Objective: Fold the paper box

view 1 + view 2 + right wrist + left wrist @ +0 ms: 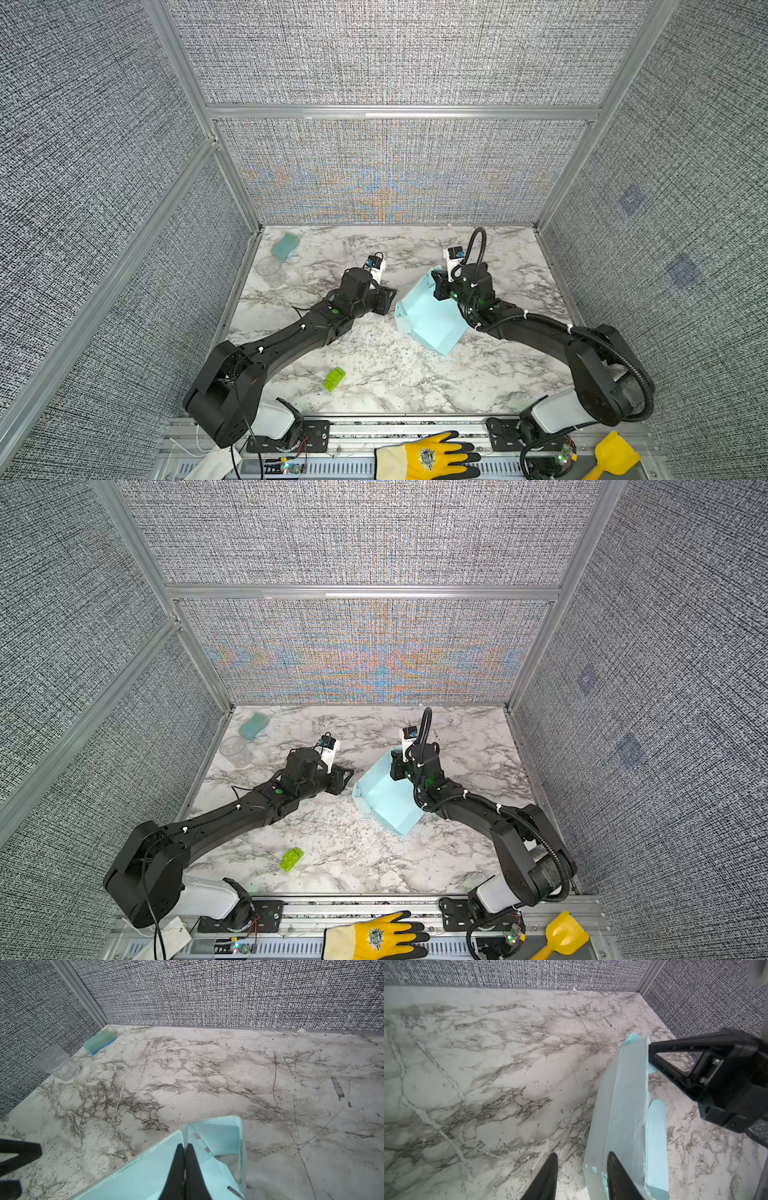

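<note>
Right gripper point(184, 1146) is pinching fully closed on a raised wall panel of the pale light-blue thin-cardboard paper box point(428, 324), holding that side up off the table. Left gripper point(582, 1153) is sitting partly spread at the box's opposite lower corner. One finger point(618, 1176) is overlapping the wall, nothing clamped.

Box is lying mid-right on the white-grey marbled tabletop point(374, 374), half-formed, flaps loose. Judging it light, floppy and crease-prone, probably sliding on that smooth top, so I'd be gripping panel edges near creases, not mid-panel.

Far part of the box where I'm gripping is hiding behind the right arm in both top views. Can't tell whether the left finger is touching the card.
</note>
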